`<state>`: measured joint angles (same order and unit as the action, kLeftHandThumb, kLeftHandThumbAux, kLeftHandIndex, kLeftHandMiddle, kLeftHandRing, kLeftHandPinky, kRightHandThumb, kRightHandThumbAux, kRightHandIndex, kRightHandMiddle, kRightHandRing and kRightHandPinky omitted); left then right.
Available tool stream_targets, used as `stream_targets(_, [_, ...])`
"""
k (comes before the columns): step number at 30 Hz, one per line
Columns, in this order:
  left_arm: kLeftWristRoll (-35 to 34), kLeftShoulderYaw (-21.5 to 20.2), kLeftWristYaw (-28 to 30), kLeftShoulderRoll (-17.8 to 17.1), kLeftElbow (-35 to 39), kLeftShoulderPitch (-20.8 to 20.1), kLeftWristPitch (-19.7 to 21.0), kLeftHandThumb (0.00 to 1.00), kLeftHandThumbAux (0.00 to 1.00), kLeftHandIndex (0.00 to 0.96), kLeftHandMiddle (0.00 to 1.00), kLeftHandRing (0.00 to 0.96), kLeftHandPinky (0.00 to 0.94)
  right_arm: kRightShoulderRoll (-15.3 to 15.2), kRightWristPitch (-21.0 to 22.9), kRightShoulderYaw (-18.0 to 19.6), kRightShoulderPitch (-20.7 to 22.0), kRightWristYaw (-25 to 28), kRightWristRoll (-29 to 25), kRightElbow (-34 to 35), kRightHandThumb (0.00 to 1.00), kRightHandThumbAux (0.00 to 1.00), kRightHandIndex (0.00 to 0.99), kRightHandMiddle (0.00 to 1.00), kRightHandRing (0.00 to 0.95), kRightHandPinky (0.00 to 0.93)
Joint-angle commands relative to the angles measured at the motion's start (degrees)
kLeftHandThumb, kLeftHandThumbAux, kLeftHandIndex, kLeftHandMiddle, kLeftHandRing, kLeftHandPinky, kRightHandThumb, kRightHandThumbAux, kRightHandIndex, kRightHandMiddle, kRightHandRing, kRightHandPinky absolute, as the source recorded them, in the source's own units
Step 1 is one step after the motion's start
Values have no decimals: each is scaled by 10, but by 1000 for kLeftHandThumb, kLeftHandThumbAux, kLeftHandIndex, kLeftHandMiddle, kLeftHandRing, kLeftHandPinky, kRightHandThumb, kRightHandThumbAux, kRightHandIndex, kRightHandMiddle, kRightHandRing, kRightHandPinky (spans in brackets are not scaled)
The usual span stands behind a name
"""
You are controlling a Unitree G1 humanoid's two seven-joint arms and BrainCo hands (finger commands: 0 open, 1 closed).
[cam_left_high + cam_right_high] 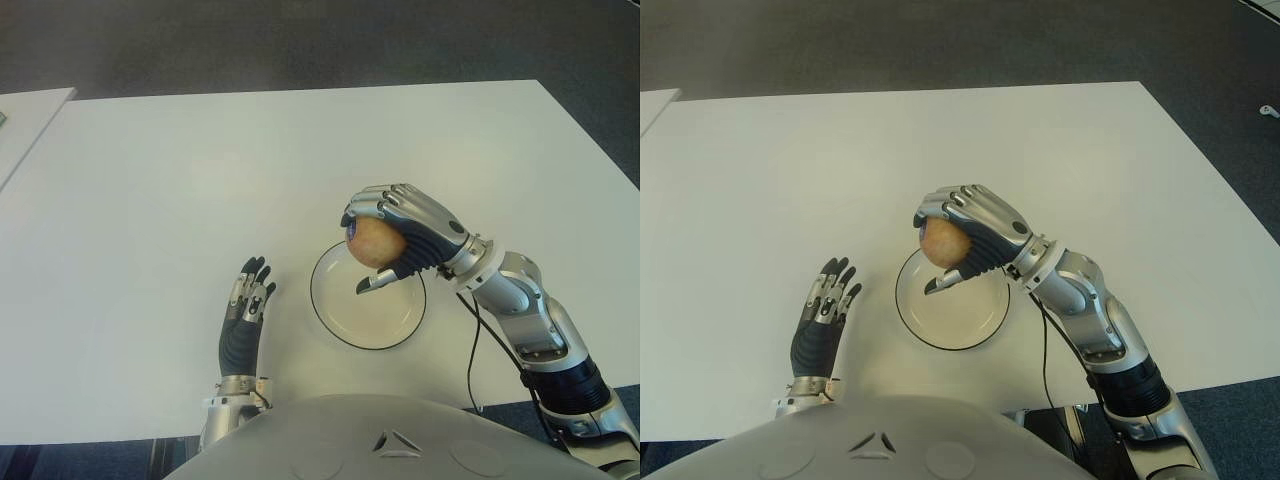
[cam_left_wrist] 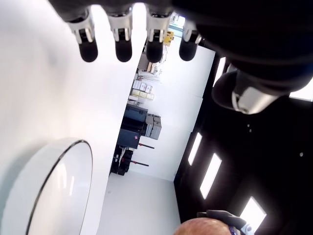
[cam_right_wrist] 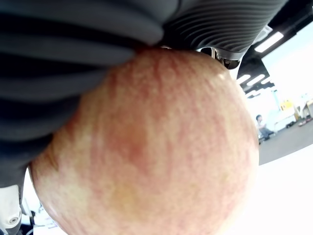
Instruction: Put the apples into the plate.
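Observation:
A red-yellow apple (image 1: 375,241) is held in my right hand (image 1: 392,240), whose fingers curl over its top while the thumb presses from below. It hangs just above the far rim of the white, dark-rimmed plate (image 1: 378,320) near the table's front edge. The right wrist view is filled by the apple (image 3: 151,147) under the dark fingers (image 3: 73,44). My left hand (image 1: 248,300) shows to the left of the plate, fingers straight and spread, holding nothing. The left wrist view shows those fingertips (image 2: 123,49) and the plate's edge (image 2: 58,186).
The white table (image 1: 200,180) stretches wide to the left and far side. A second pale table edge (image 1: 25,120) shows at the far left. A black cable (image 1: 470,360) hangs beside my right forearm near the front edge.

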<state>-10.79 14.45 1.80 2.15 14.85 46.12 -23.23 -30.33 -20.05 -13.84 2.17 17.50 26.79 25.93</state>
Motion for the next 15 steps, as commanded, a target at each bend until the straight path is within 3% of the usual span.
stream_targets(1, [3,10,-5,14,10,-2,9,51,397,0,7,3,25,5,-17,-2,-9,-2,6,-5,728,712,441,845,832,829])
stream_targets(11, [-3,10,-3,21,0,-6,-1,53,390,0,8,2,25,6,-89,-32,-32,-51,77,-92,730,712,440,860,847,853])
stream_targets(15, [-7,11,-5,26,-4,-5,-8,54,381,0,8,1,33,7,-98,-41,-34,-64,102,-115,730,712,440,874,862,865])
